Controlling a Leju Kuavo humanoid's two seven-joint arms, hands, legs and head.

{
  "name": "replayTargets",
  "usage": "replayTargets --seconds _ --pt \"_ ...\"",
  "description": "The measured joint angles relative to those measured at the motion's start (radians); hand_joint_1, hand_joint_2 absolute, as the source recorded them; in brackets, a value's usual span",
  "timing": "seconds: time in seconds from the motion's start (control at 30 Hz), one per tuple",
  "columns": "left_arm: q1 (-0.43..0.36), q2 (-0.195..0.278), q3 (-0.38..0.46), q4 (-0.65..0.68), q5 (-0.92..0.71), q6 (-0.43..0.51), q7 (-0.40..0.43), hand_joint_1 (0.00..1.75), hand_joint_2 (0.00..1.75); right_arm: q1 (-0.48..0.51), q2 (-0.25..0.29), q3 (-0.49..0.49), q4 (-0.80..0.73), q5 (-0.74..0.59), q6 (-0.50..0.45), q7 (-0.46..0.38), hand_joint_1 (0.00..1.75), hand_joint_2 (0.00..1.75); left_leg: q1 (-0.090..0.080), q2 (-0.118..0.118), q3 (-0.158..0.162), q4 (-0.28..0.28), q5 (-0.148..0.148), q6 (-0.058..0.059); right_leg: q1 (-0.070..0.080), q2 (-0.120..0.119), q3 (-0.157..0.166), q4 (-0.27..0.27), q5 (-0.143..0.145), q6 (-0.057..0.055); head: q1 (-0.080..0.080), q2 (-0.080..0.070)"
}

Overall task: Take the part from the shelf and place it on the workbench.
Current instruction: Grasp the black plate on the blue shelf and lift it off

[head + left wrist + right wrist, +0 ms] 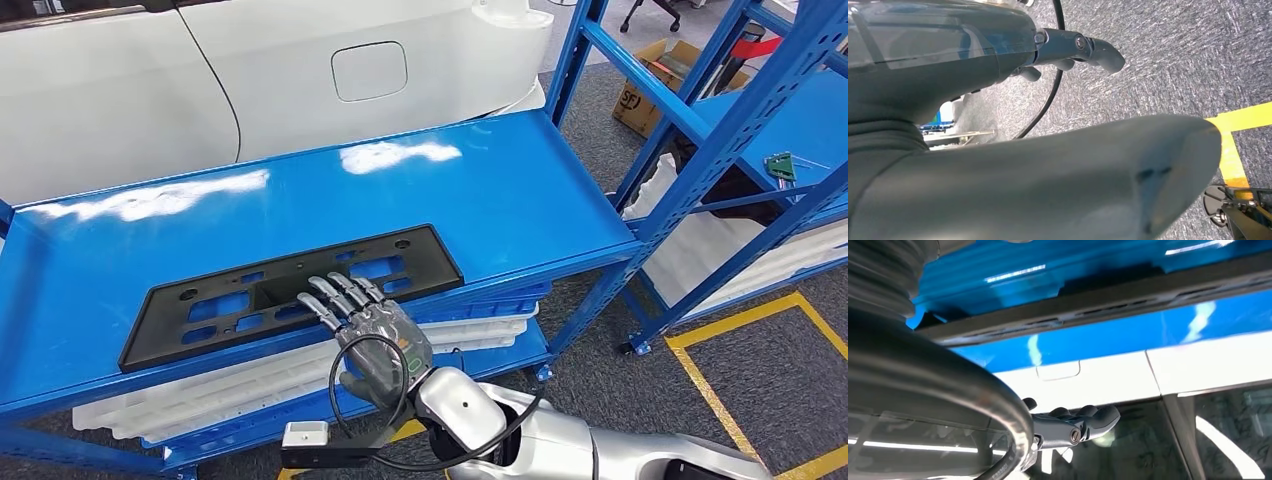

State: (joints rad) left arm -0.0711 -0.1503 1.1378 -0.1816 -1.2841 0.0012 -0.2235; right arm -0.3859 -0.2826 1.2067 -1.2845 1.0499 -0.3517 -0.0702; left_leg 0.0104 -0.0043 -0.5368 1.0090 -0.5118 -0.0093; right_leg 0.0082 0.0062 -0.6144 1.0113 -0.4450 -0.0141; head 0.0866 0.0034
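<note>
The part (290, 293) — a flat black rectangular plate with cut-out openings and small holes — lies on the top level of the blue shelf (500, 190), its long side running roughly from 8 o'clock to 2 o'clock across the head view. The right hand (372, 335) reaches in from about 6 o'clock, palm down, its fingers (340, 295) stretched forward and slightly apart, their tips lying over the near edge of the plate around its middle. Nothing is clasped in it; whether the fingertips actually press on the plate cannot be told. In the right wrist view the plate shows as a dark strip against the blue surface.

Under the top level, white moulded trays (300, 370) are stacked on the lower tier. A white car body (300, 80) stands beyond the shelf at 12 o'clock, and a second blue rack (740, 130) stands at 2 o'clock, with a cardboard box (650, 90) on the grey carpet behind it.

The left hand (1068, 50) hangs over grey carpet with yellow floor tape (1238, 135) — fingers loosely extended, holding nothing.
</note>
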Motion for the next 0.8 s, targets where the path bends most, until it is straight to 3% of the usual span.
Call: replayTargets --seconds 0.8 --pt "0.0 0.0 -0.016 0.0 -0.024 -0.023 0.0 0.0 0.0 -0.121 0.036 0.033 0.253 0.264 0.013 0.14 0.0 1.75 0.0 0.0 0.0 0.0 0.0 0.0 0.0 0.0 0.0 0.0 0.0 0.0 0.0 0.0"
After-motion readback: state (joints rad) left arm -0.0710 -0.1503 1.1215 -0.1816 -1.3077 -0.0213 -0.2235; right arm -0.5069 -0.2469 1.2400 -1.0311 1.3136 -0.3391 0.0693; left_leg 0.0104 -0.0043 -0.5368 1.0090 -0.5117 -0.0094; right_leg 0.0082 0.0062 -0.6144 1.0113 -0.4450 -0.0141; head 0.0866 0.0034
